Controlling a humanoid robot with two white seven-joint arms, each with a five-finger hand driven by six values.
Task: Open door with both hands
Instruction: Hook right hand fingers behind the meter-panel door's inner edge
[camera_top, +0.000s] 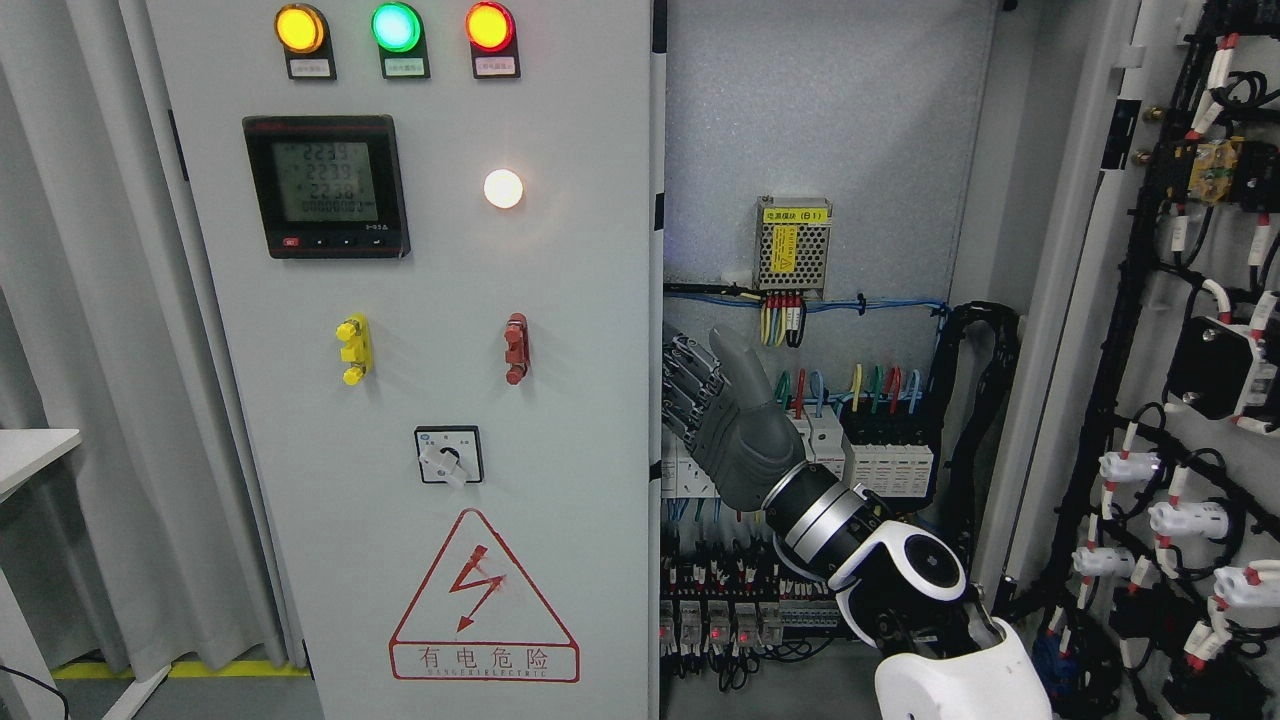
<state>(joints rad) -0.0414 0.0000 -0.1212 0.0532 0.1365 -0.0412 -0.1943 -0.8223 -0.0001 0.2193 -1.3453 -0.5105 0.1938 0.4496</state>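
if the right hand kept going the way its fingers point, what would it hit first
Probably the inner edge of the open grey left cabinet door: the right hand points up-left, fingers apparently already at that edge. Depth is unclear; contact can't be confirmed.

Right arm enters from lower right, forearm angled up-left. Right hand (722, 415) raised, dark palm side-on, thumb extended upward, fingers (684, 385) curled leftward. Left arm out of view.

matt grey metal door (420, 300), glossy plastic lamps (396, 27)
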